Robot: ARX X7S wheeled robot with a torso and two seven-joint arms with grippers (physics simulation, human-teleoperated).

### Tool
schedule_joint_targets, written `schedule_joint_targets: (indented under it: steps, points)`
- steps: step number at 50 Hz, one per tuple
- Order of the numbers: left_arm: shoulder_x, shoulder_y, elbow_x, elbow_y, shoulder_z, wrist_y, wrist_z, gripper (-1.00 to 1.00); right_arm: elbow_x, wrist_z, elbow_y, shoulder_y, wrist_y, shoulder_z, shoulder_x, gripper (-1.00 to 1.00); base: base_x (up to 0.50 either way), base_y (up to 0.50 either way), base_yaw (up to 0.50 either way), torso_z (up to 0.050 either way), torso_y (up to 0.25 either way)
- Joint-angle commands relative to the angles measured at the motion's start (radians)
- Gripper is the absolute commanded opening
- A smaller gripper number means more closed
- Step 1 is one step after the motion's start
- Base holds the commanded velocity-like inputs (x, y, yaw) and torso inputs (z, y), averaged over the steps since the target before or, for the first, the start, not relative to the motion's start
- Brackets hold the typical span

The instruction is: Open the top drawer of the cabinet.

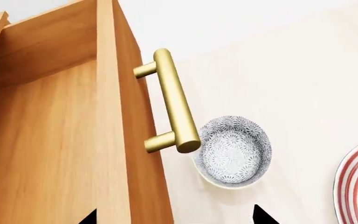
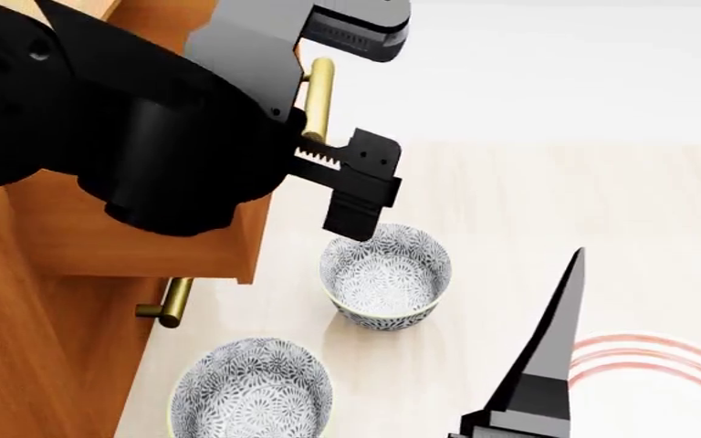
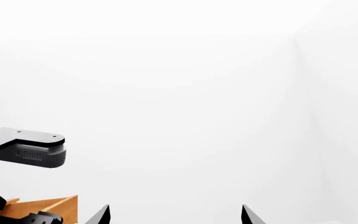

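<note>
Near: two patterned bowls (image 2: pixel 386 276) on the worktop (image 2: pixel 594 210); right tool (image 3: pixel 174 215) released, empty. Beyond: left tool (image 2: pixel 340 173) released, straddling the brass handle (image 1: pixel 174 100) without gripping. The top drawer (image 1: pixel 54 140) juts out from the cabinet (image 2: pixel 22 347).

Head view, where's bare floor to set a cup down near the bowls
Bare pale floor lies beyond the far bowl, and between it and the red-ringed plate. It is crowded by the cabinet: the near bowl, the open top drawer and the left gripper.
</note>
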Motion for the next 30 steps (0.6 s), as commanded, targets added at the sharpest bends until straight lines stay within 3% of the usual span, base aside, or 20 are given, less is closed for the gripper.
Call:
schedule_joint_targets:
  steps: [1,30]
  points:
    - [0.071,0.025,-0.533,0.132,0.017,0.138,0.182,1.0,-0.009,-0.022,0.001,0.0,-0.016,0.025,-0.013,1.0,0.0,0.0,0.0,0.0,0.0]
    - [0.074,-0.201,-0.726,0.268,0.328,0.359,0.417,1.0,0.003,-0.006,0.002,-0.017,-0.054,0.036,0.008,1.0,-0.01,0.0,0.0,-0.001,0.0]
